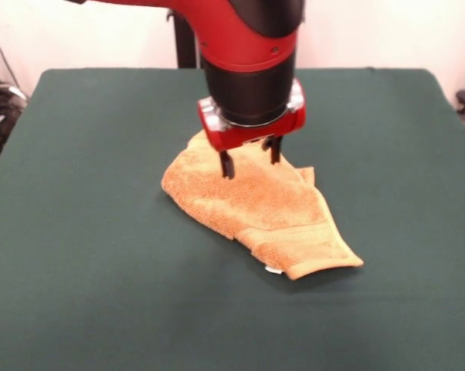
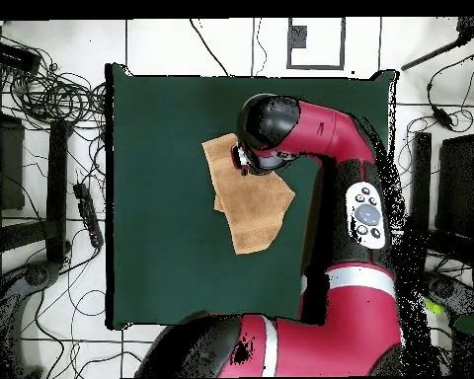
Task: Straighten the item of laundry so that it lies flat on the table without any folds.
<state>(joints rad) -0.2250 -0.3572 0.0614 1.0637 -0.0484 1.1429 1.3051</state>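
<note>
The red and black arm (image 1: 240, 46) reaches down over the middle of the table (image 1: 86, 232), its wrist pointing straight down and its gripper (image 1: 249, 157) poised well above the towel (image 1: 256, 205). The two black fingers (image 1: 227, 164) stand apart, spread and grasping nothing, their tips well above the cloth. The golden-orange towel lies rumpled near the table's centre, its ribbed band and curled corner pointing toward 5 o'clock in the front view, a small white tag (image 1: 273, 270) at its near edge.
</note>
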